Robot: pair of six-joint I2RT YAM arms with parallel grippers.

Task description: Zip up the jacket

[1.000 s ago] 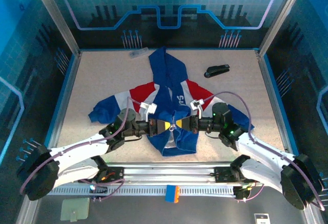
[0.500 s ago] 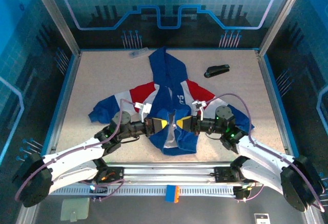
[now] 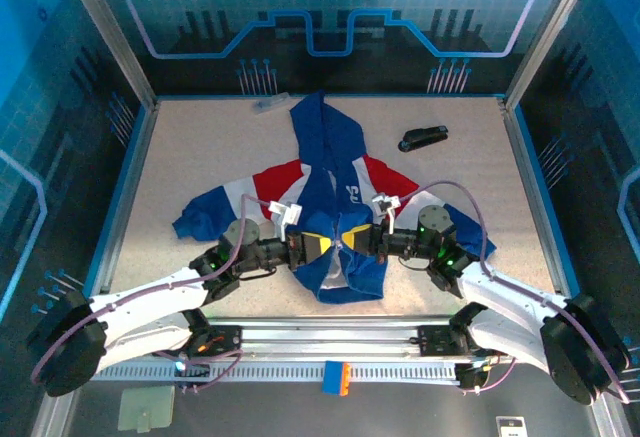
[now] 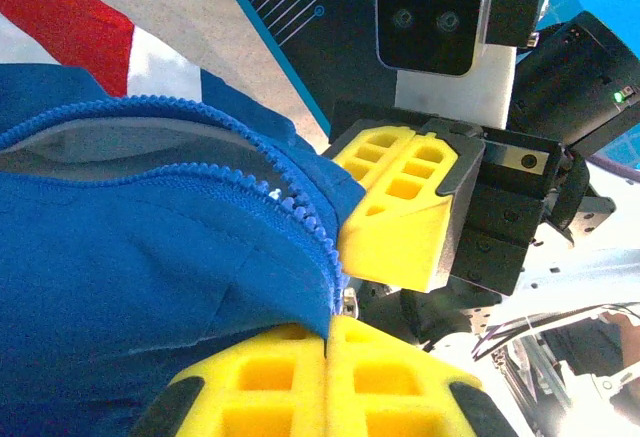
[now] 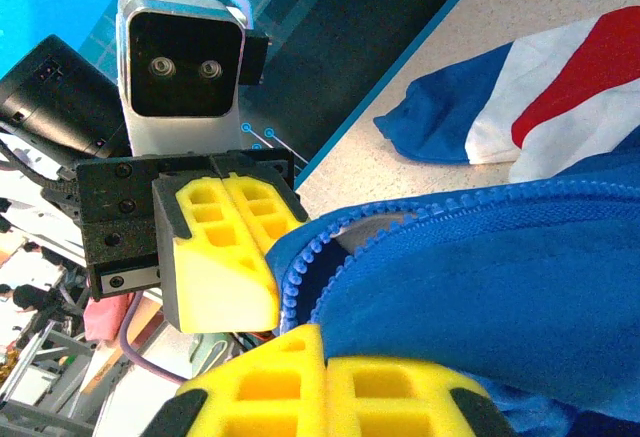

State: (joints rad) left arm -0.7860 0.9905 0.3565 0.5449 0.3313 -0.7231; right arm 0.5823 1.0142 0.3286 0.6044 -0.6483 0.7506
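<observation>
Near the table (image 3: 190,157) centre, you are holding the jacket (image 3: 330,172), left gripper (image 3: 320,245) and right gripper (image 3: 351,236) each pinching a lower zipper edge between pressed-together tips, the two facing each other.

Even bluish overhead light, soft shadows, slight blur in close wrist views.

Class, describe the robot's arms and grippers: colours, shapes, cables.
The left arm and right arm are white shells with black joints. The left gripper and right gripper are black, with chunky yellow grid-moulded fingers. Lilac cables loop along each arm; white camera blocks top the wrists.
</observation>
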